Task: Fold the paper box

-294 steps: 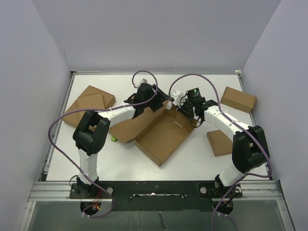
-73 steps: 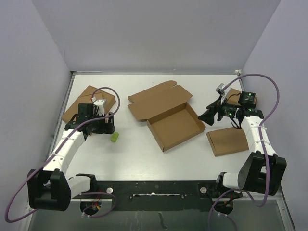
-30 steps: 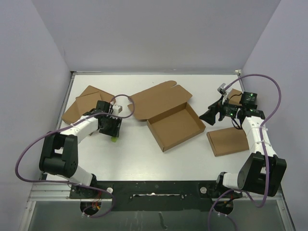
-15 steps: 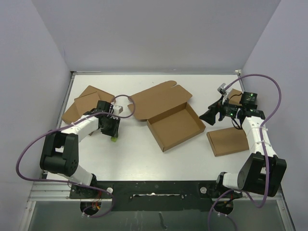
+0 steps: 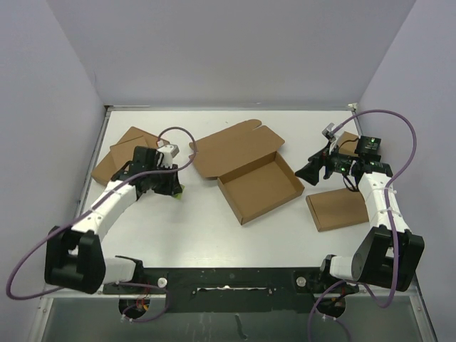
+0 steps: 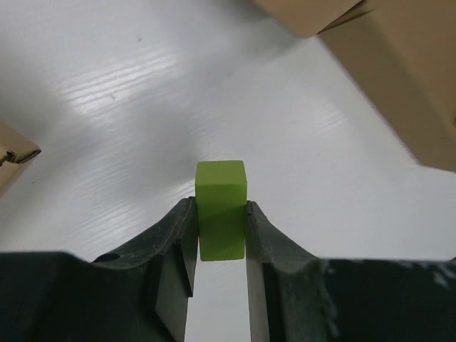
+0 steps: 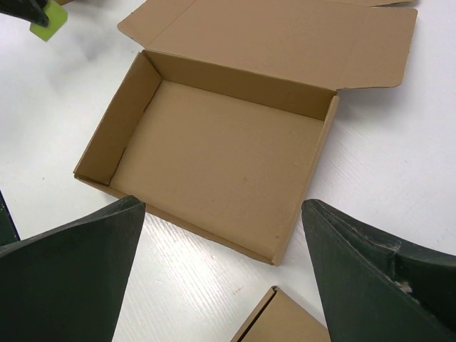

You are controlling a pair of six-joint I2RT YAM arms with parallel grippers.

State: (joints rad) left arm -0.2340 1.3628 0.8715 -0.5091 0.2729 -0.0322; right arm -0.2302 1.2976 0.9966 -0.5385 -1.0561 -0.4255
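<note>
The paper box [image 5: 260, 189] lies open mid-table, its tray walls standing and its lid [image 5: 235, 148] flat behind; it also fills the right wrist view [image 7: 221, 149]. My left gripper [image 5: 174, 187] hovers left of the box, shut on a small green block [image 6: 221, 206], which shows between the two dark fingers [image 6: 171, 242]. The same block [image 7: 48, 20] appears at the top left of the right wrist view. My right gripper [image 5: 306, 173] hangs just right of the tray, open wide [image 7: 222, 206], holding nothing.
Flat brown boxes lie at the back left [image 5: 132, 149], at the right front [image 5: 335, 209] and at the back right [image 5: 354, 142]. A corner of the paper box [image 6: 399, 71] shows ahead of the left gripper. Walls enclose the table on three sides.
My left gripper closed on the green block and carried it up off the table, a little toward the paper box. The right arm and the box have also moved.
</note>
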